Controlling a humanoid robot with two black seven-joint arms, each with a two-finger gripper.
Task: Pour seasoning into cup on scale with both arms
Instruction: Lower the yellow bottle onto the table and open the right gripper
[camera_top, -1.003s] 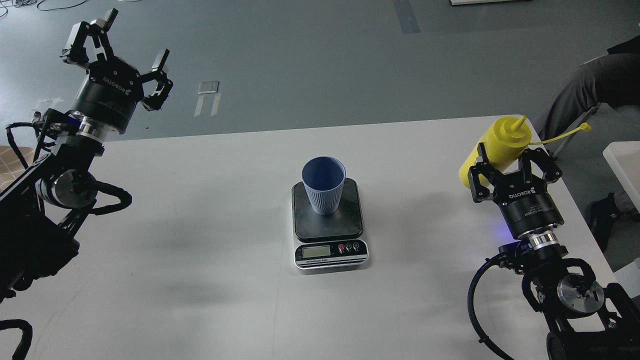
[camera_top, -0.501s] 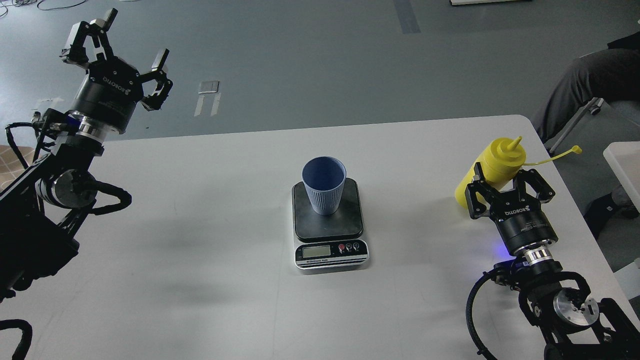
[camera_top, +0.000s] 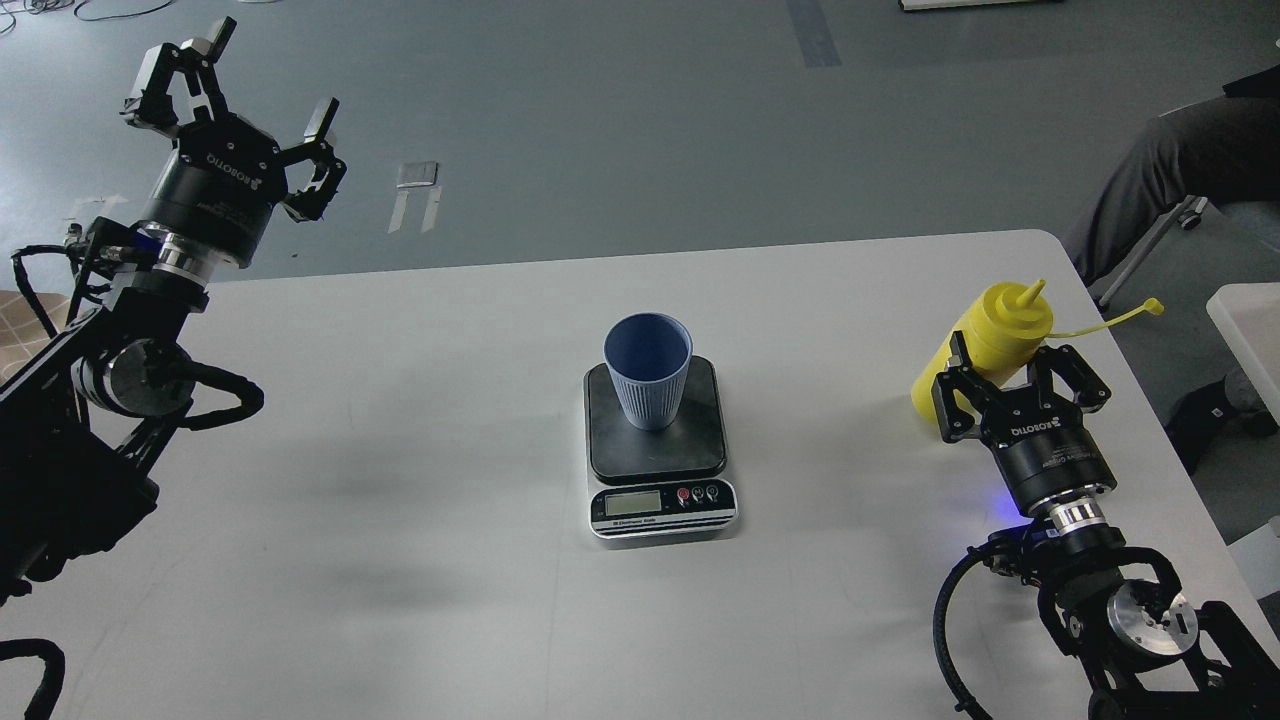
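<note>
The light blue ribbed cup (camera_top: 648, 375) stands upright on the scale (camera_top: 660, 500), on its dark platform, at the middle of the white table (camera_top: 400, 480). The yellow seasoning bottle (camera_top: 1000, 320) is at the table's right side, leaning slightly, nozzle up, with its cap strap trailing right past the edge. My right gripper (camera_top: 1010, 372) is opening around the bottle's lower body from the near side. My left gripper (camera_top: 235, 85) is open and empty, raised high at the far left, well away from the cup.
A seated person's leg (camera_top: 1170, 170) and a chair leg are beyond the table's far right corner. Another white surface (camera_top: 1248, 330) sits at the right edge. The bottle is close to the table's right edge. Grey floor lies beyond the table.
My right gripper has come down and toward me with the bottle, which now sits lower and more upright. The left arm, cup and scale have not moved.
</note>
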